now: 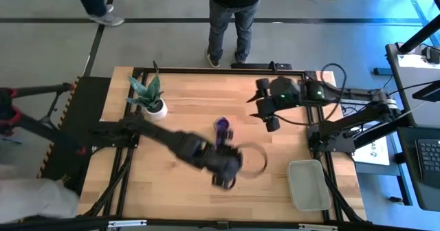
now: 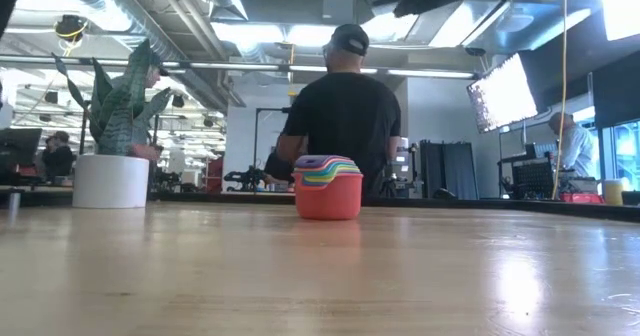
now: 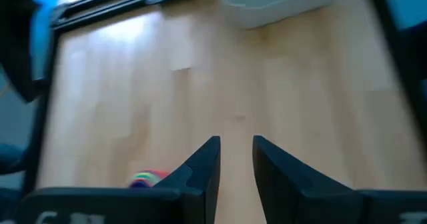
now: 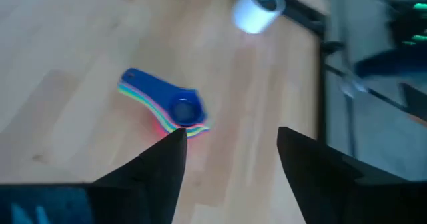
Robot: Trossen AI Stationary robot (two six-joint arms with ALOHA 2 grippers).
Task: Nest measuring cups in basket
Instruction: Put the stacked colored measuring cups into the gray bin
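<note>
The measuring cups stand nested in one stack on their base at the table's middle. The outermost is red-orange in the low view, and a blue one lies on top in the right wrist view. The translucent basket stands at the near right corner and also shows in the left wrist view. My left gripper hovers on the near side of the stack, its fingers slightly apart and empty. My right gripper hangs to the right of the stack, open and empty.
A white pot with a spiky green plant stands at the far left of the table and also shows in the low view. A person stands beyond the far edge. Bare wood lies between the stack and the basket.
</note>
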